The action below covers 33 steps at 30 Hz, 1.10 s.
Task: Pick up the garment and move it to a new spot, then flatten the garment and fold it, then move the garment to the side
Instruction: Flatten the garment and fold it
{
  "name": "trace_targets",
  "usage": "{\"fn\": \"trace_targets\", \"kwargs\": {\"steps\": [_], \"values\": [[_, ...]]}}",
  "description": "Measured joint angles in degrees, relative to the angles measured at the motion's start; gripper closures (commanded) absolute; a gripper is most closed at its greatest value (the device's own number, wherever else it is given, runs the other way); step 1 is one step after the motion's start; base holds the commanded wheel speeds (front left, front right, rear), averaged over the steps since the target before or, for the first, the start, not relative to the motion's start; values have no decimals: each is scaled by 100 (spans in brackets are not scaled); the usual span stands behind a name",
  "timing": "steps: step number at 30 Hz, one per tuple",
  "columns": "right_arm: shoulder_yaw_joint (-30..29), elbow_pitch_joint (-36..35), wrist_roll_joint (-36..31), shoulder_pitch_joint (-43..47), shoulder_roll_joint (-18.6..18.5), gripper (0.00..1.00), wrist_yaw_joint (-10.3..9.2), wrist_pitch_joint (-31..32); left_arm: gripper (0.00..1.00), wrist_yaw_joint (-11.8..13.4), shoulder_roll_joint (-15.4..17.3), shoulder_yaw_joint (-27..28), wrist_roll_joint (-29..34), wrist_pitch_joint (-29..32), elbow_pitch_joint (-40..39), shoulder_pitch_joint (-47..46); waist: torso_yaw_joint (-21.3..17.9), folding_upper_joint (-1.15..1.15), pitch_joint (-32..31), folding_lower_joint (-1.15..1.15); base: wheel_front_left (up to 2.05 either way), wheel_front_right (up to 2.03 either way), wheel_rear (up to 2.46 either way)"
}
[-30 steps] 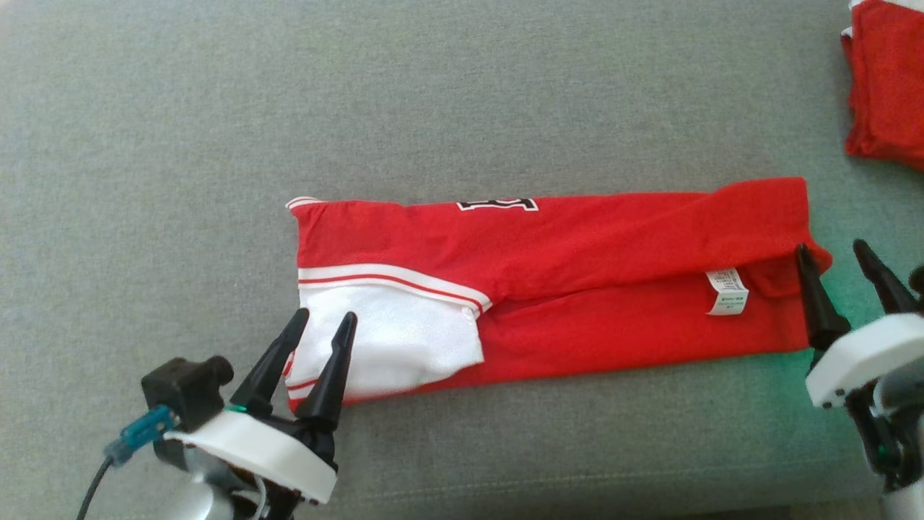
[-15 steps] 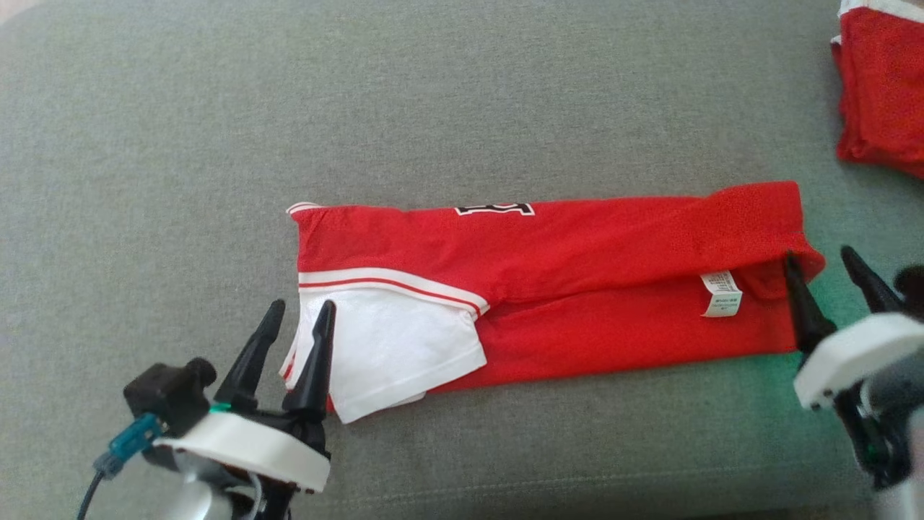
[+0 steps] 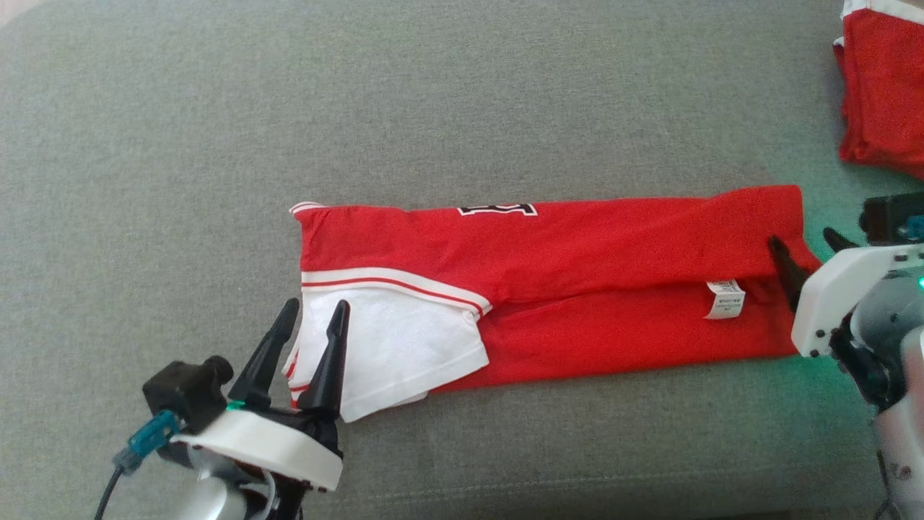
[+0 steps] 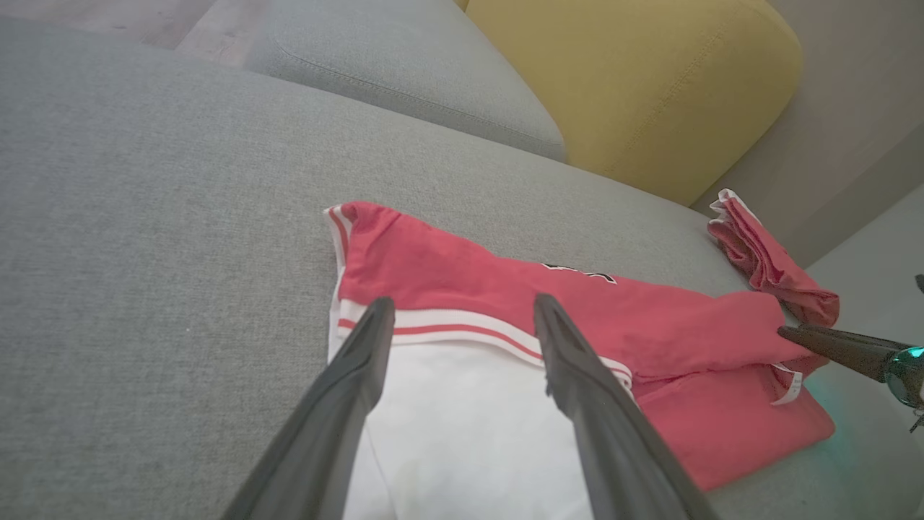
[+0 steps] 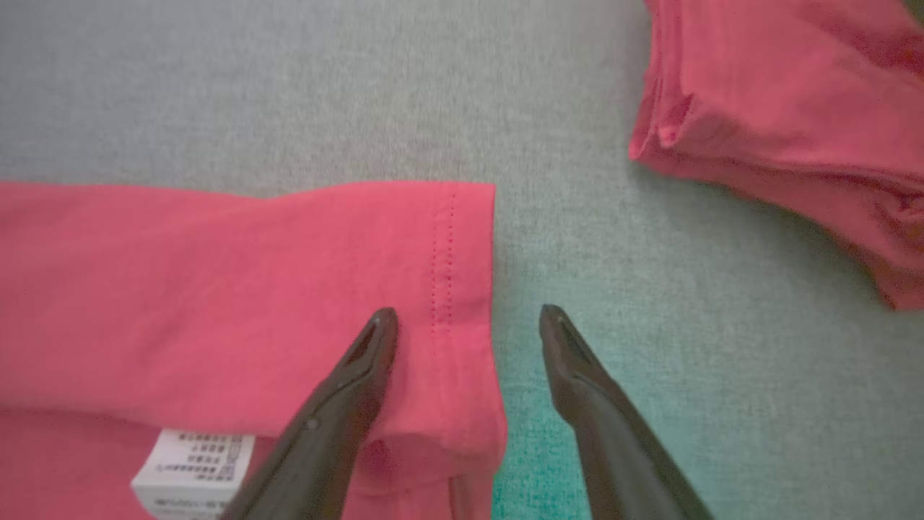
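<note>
A red garment [image 3: 577, 282] with a white sleeve [image 3: 390, 354] and a white care label [image 3: 724, 298] lies folded lengthwise into a long strip on the grey cushion [image 3: 433, 108]. My left gripper [image 3: 314, 310] is open, hovering over the white sleeve end [image 4: 462, 404], with nothing between its fingers. My right gripper [image 3: 805, 242] is open at the strip's right end, straddling the hemmed edge [image 5: 462, 289]: one finger over the red cloth, the other over bare cushion. In the left wrist view the right gripper's finger [image 4: 830, 341] shows at the garment's far end.
A second red garment [image 3: 881, 87] lies bunched at the back right, close to my right arm [image 5: 787, 123]. A yellow cushion [image 4: 635, 79] stands behind the sofa seat. Bare grey cushion stretches to the left and behind the strip.
My right gripper has moved down and tilted over the strip's right end. My left gripper drew back slightly, then returned over the white sleeve. The garment stays put.
</note>
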Motion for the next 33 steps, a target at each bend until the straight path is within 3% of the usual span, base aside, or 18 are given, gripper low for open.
{"fn": "trace_targets", "kwargs": {"steps": [8,22,23,24,29,30,33], "values": [[301,380,197,-295,-155,0,0,548,0,-42,-14,2,1,-7,16,0,29,0,-3,0,0,0,0],[377,764,417,-720,-204,2,0,887,0,-46,-4,27,60,-7,-11,-21,33,0,202,0,0,0,0],[376,794,452,-761,-204,18,0,926,0,-46,-1,31,60,-7,-11,-34,29,0,220,0,0,0,0],[376,818,492,-792,-204,42,0,949,0,-46,1,34,60,-7,-11,-51,24,0,234,0,0,0,0],[375,904,571,-886,-199,94,0,944,0,-66,8,71,60,-7,-4,-125,-10,0,255,0,0,0,0],[376,915,608,-884,-190,100,0,898,0,-66,10,75,60,-7,-1,-125,-19,0,248,0,0,0,0],[376,936,668,-880,-175,100,0,772,0,-65,12,74,60,-7,11,-124,-46,0,216,0,0,0,0]]}}
